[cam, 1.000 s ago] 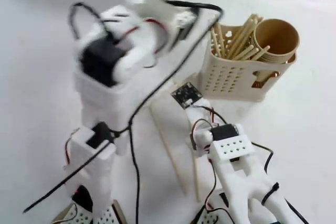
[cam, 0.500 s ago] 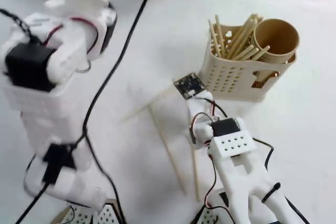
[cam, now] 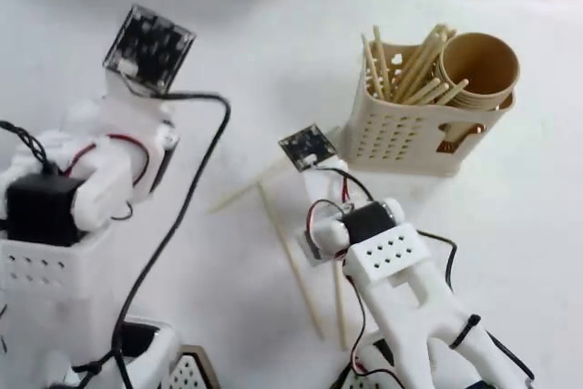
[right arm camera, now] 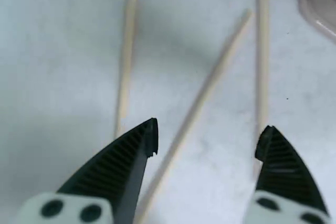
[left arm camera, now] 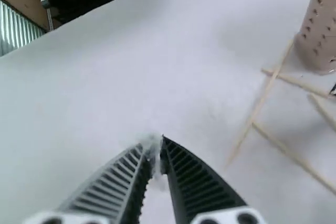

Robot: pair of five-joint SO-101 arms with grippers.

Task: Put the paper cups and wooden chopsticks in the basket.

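The beige perforated basket (cam: 401,138) stands at the right and holds stacked paper cups (cam: 478,66) and several wooden chopsticks (cam: 410,70). Four loose chopsticks lie on the white table left of it: a long one (cam: 290,260), a shorter slanted one (cam: 250,187), and two (cam: 339,302) beside the right arm. My right gripper (right arm camera: 209,135) is open and hangs low over these chopsticks, with one (right arm camera: 202,100) running between its fingers. My left gripper (left arm camera: 156,144) is shut and empty over bare table at the left, well away from two chopsticks (left arm camera: 260,103) and the basket corner (left arm camera: 320,30).
The left arm (cam: 82,198) rises tall at the left with a black cable (cam: 173,225) trailing down. The right arm (cam: 392,271) stretches from the front edge toward the basket. Open table lies at the back and the far right.
The left arm swung from above the centre of the table out to the left side. The right arm shifted slightly left. The chopsticks and basket stayed put.
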